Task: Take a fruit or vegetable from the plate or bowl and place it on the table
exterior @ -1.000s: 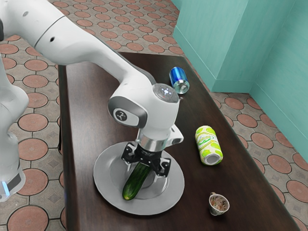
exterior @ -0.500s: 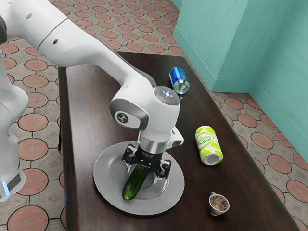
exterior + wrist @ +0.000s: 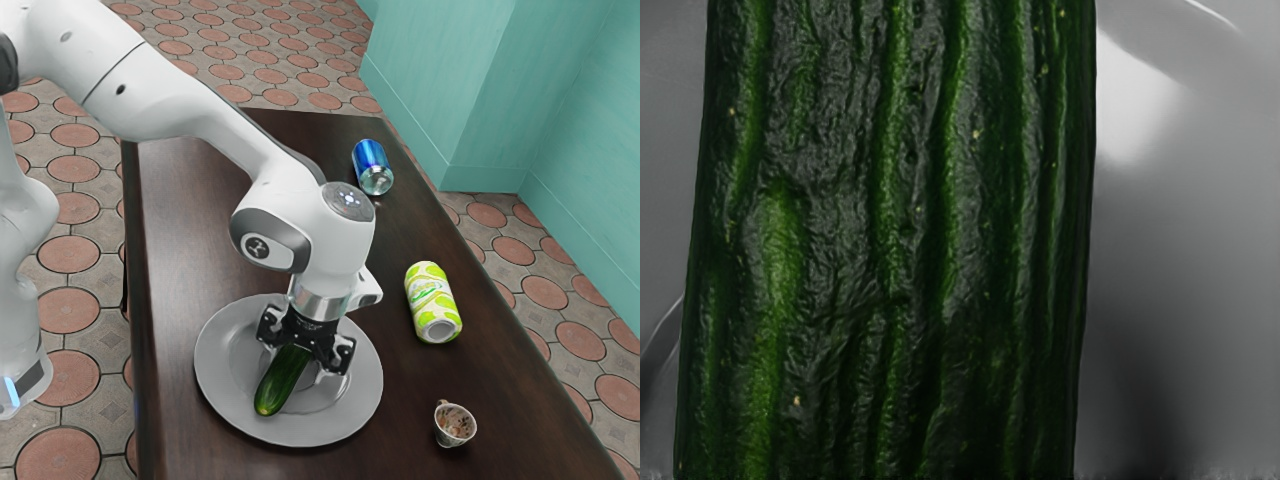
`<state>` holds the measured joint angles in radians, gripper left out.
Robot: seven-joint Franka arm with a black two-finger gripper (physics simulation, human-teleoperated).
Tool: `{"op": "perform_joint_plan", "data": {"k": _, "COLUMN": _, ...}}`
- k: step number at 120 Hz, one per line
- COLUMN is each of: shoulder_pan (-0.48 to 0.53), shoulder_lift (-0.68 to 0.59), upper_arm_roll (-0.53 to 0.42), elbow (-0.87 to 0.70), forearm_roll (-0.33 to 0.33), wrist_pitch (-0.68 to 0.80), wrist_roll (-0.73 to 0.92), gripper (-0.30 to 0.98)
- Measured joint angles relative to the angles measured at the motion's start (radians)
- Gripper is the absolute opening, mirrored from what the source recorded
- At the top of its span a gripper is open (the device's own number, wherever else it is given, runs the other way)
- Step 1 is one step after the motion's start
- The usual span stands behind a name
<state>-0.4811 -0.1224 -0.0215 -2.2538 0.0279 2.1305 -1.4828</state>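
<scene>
Cucumber (image 3: 281,386) on the plate (image 3: 221,391), partly beneath the gripper (image 3: 297,366). The fingers stand apart astride it, apparently released. Closure should run squarely across its width, with contact confirmed on both sides before a level lift clears the rim.

An indoor room of a kind I cannot pin down: teal walls (image 3: 480,110) above skirting, a floor of reddish and grey tiles (image 3: 70,310), and a dark wooden table (image 3: 185,220) bearing a plate (image 3: 212,375) and drink cans (image 3: 433,300).
</scene>
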Motion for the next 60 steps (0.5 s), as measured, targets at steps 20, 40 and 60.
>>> {"op": "perform_joint_plan", "data": {"k": 20, "shoulder_pan": 0.002, "shoulder_lift": -0.001, "upper_arm_roll": 0.000, "elbow": 0.000, "forearm_roll": -0.005, "wrist_pitch": 0.001, "wrist_roll": 0.004, "gripper": 0.20}}
{"op": "perform_joint_plan", "data": {"k": 40, "shoulder_pan": 0.008, "shoulder_lift": -0.011, "upper_arm_roll": 0.000, "elbow": 0.013, "forearm_roll": 0.004, "wrist_pitch": -0.001, "wrist_roll": 0.009, "gripper": 0.13}}
{"op": "perform_joint_plan", "data": {"k": 60, "shoulder_pan": -0.006, "shoulder_lift": -0.014, "upper_arm_roll": -0.006, "elbow": 0.087, "forearm_roll": 0.041, "wrist_pitch": -0.013, "wrist_roll": 0.017, "gripper": 0.13}}
